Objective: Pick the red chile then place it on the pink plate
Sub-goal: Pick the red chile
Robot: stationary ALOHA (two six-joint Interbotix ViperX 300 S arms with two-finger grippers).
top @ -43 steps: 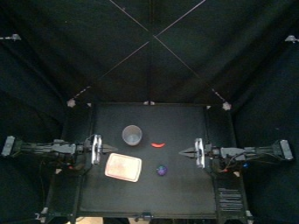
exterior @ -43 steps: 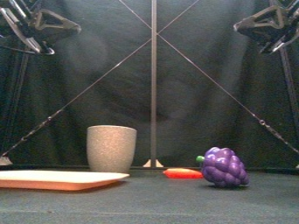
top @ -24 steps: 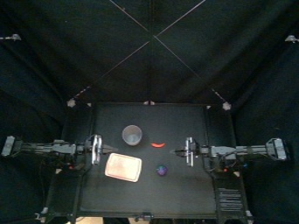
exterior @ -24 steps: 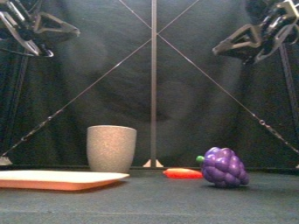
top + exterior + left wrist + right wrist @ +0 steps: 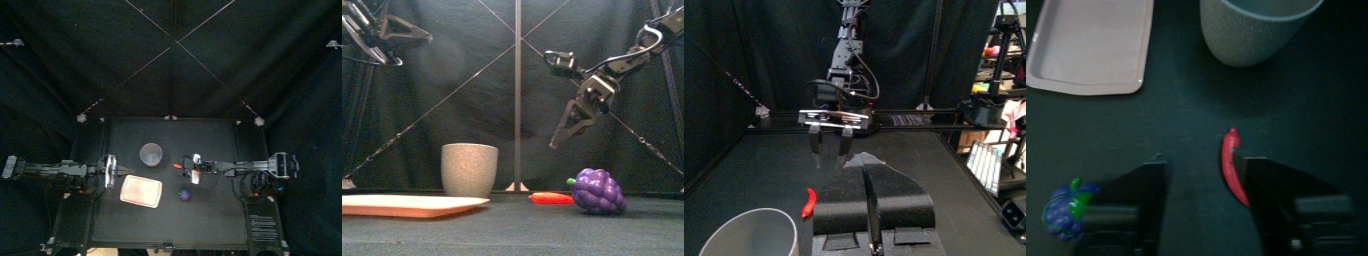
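Note:
The red chile (image 5: 181, 164) (image 5: 549, 198) lies on the black table between the tall grey cup (image 5: 152, 153) and the purple grapes (image 5: 185, 196). To their left lies the flat pink plate (image 5: 140, 189) (image 5: 409, 205). My right gripper (image 5: 195, 171) (image 5: 559, 138) hangs open above the chile, tilted down toward it. In the right wrist view the chile (image 5: 1232, 166) shows between the spread jaws of that gripper (image 5: 1204, 175), nearer one jaw. My left gripper (image 5: 104, 173) (image 5: 871, 205) rests shut at the table's left side, holding nothing.
The grey cup (image 5: 470, 169) (image 5: 1260, 25) stands just left of the chile, and the grapes (image 5: 599, 191) (image 5: 1066, 210) sit close in front of it. In the right wrist view the plate (image 5: 1093, 45) lies beside the cup.
My right arm has reached from the table's right side toward the middle and lowered over the chile. The left arm and the objects have not moved.

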